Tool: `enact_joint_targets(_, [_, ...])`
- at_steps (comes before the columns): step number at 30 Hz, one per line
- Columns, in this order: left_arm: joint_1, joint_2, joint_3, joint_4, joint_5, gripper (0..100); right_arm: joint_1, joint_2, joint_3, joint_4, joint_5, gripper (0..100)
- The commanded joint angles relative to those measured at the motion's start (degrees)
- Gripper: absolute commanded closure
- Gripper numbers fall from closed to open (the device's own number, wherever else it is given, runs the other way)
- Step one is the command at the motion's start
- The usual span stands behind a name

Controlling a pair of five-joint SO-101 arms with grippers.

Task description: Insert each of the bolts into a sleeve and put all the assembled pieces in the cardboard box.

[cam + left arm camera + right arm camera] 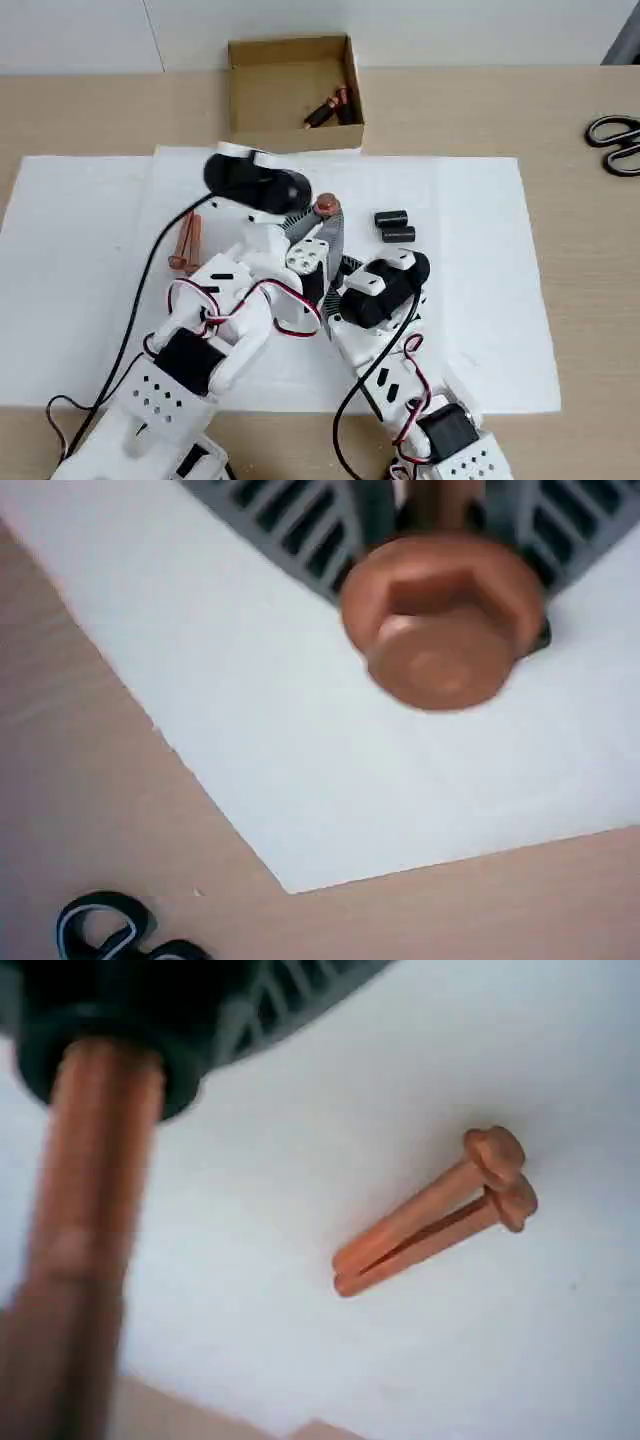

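My left gripper is shut on a copper bolt, whose hex head sticks out past the grey fingers. My right gripper meets it from the other side, shut on a black sleeve. The bolt's shank runs into that sleeve. Two loose sleeves lie just right of the grippers. Two loose bolts lie side by side on the white paper to the left, the same bolts showing in the right wrist view. The cardboard box at the back holds assembled pieces.
White paper covers the middle of the wooden table. Scissors lie at the far right edge, the same scissors showing in the left wrist view. Both arms crowd the paper's centre, with cables trailing to the front edge.
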Motion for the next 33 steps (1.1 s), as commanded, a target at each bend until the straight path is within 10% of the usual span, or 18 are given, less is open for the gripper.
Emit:
enact_joint_targets(1, [-0.53, -0.7, -0.57, 0.09, -0.26, 99, -0.13, -1.45, 0.44, -0.13, -0.26, 99.1])
enact_joint_targets(33, [6.07, -0.7, 9.89, 0.44, -8.79, 99, -0.04, -1.54, 0.44, -0.13, -0.26, 99.1])
